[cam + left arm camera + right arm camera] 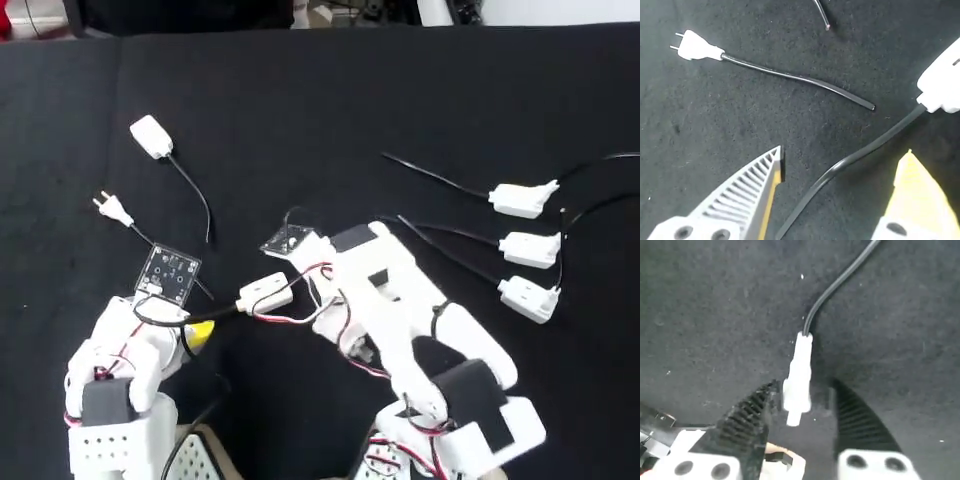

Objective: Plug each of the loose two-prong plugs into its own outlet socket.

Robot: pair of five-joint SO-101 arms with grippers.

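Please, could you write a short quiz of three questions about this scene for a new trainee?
1. True or false: the loose plug lies on the table with both prongs free.
2. What runs between the fingers of the left claw? A) a black cable B) a spoon C) a screwdriver
3. Fill in: the right claw is ___ (open or shut), with a white cable end between its fingers.
Key: 1 true; 2 A; 3 open.
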